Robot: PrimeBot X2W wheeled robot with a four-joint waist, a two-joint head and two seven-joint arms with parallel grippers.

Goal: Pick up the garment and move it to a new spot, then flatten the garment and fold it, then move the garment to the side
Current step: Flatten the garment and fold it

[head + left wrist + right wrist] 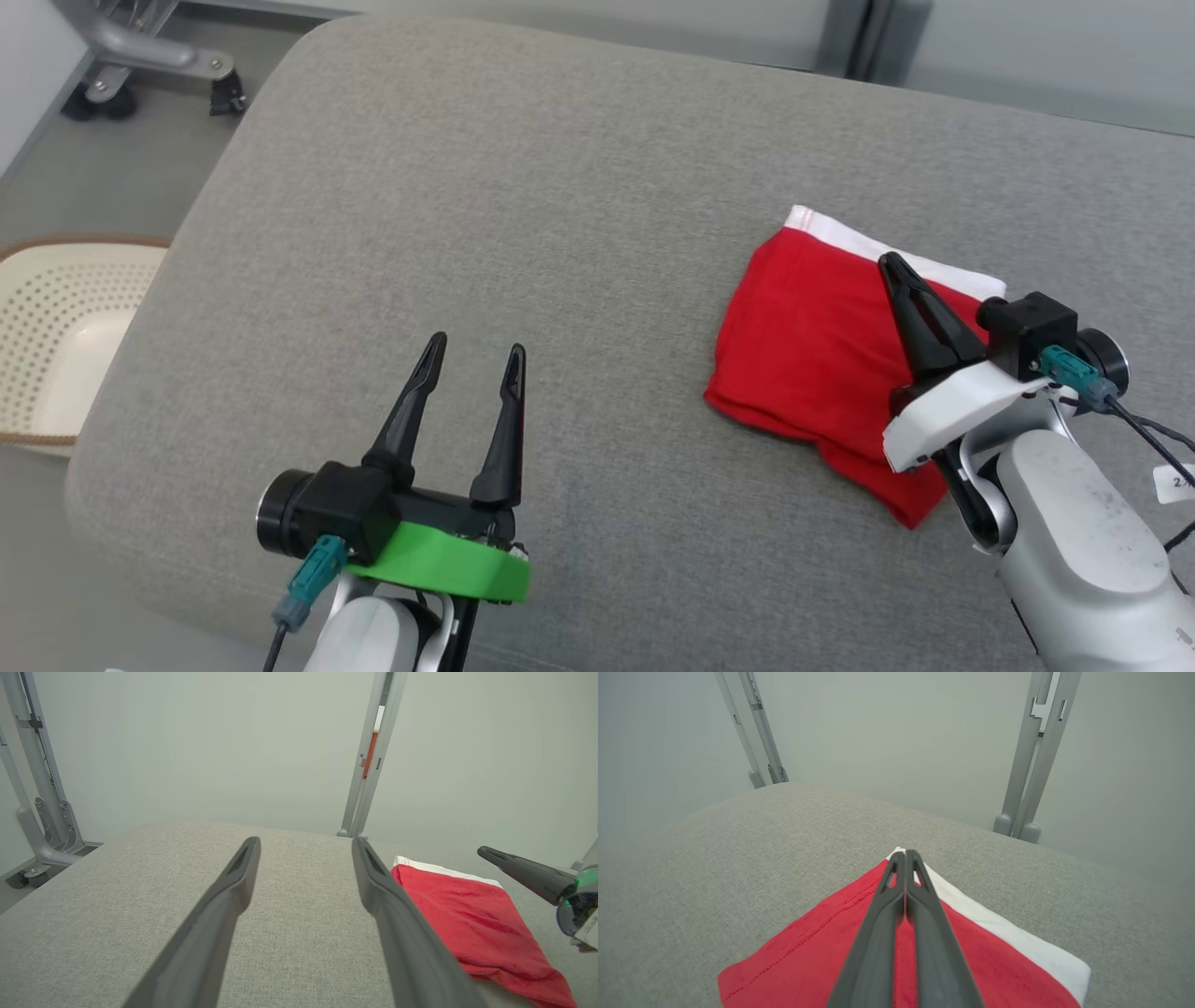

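Note:
The garment [803,345], red with a white waistband, lies folded on the right part of the grey padded surface [560,187]. My right gripper [887,261] hovers over its near right part, fingers pressed together and shut, with no cloth between them. The right wrist view shows those shut fingers [905,853] pointing over the garment [808,952] toward its white band. My left gripper [476,345] stands open over bare padding at the lower left, well apart from the garment. In the left wrist view, that open gripper [306,841] has the garment [467,914] to its right, and the right gripper [486,851] above it.
A cream perforated basket [56,345] sits on the floor off the surface's left edge. A wheeled metal frame base [159,65] stands at the far left corner. Grey metal posts [1027,765] rise behind the far edge. Bare padding spreads across the middle and left.

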